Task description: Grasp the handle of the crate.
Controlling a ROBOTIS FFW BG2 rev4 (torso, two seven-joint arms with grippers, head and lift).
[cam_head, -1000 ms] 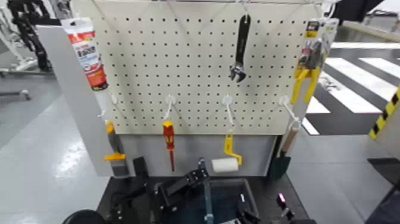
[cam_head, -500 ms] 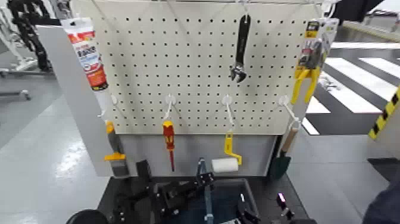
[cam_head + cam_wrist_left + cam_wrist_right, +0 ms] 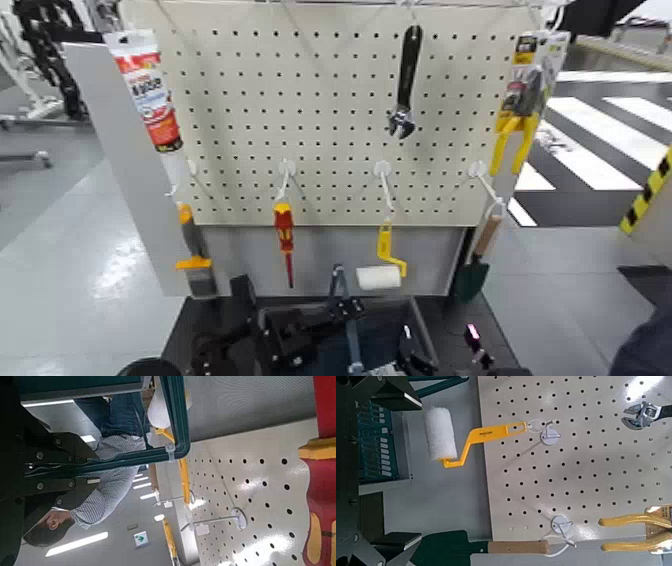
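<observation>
The crate (image 3: pixel 385 335) sits low under the pegboard (image 3: pixel 330 110), its handle (image 3: pixel 343 300) upright across the middle. The left tool (image 3: pixel 345 306) is at the handle; I cannot tell whether it is closed. The thin bail could slip sideways. The roller (image 3: pixel 378 276) hangs near behind, leaving little room. The right tool (image 3: pixel 415 360) waits beside the crate, state unclear.

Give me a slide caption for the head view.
Left gripper at the crate's handle, below a pegboard of tools.
</observation>
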